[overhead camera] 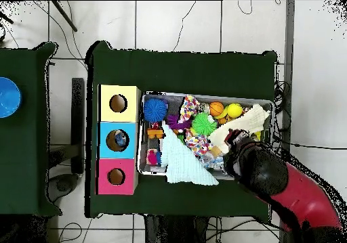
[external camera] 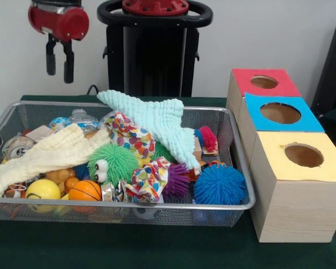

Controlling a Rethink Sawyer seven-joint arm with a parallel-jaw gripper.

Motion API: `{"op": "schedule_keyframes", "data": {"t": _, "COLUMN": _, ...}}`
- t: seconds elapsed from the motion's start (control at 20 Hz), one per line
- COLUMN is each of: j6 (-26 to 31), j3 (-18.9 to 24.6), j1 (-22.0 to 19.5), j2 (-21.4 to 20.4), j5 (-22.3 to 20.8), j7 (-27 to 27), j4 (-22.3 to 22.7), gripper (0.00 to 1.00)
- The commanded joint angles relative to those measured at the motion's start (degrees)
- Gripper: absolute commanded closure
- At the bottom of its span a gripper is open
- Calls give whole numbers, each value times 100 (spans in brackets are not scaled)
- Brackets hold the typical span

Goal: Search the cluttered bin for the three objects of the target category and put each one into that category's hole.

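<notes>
My gripper [external camera: 59, 60] hangs empty, fingers slightly apart, above wire bin [external camera: 235, 204]. Search step. Next: shift mint cloth [external camera: 157, 120], expose targets beneath.

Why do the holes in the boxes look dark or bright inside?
Front view: the yellow box hole shows lit tan wood, shaded along one edge. Overhead view: the yellow and red box holes look dark brown; the blue box hole shows something bluish inside.
</notes>
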Motion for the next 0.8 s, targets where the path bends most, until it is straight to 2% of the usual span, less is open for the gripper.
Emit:
{"op": "schedule_keyframes", "data": {"t": 0.05, "j6": -696, "j3": 1491, "j1": -895, "j2": 319, "j5": -1420, "j7": -1569, "j4": 1129, "gripper": 0}}
{"op": "schedule_keyframes", "data": {"t": 0.15, "j6": -914, "j3": 1613, "j1": -1065, "j2": 387, "j5": -1899, "j7": -1407, "j4": 1180, "gripper": 0}}
{"op": "schedule_keyframes", "data": {"t": 0.3, "j6": -1248, "j3": 1661, "j1": -1137, "j2": 523, "j5": -2376, "j7": -932, "j4": 1205, "gripper": 0}}
{"op": "schedule_keyframes", "data": {"t": 0.55, "j6": -915, "j3": 1998, "j1": -1307, "j2": 595, "j5": -2513, "j7": -646, "j4": 1149, "gripper": 0}}
{"op": "schedule_keyframes", "data": {"t": 0.8, "j6": -630, "j3": 2231, "j1": -1321, "j2": 427, "j5": -2574, "j7": -624, "j4": 1092, "gripper": 0}}
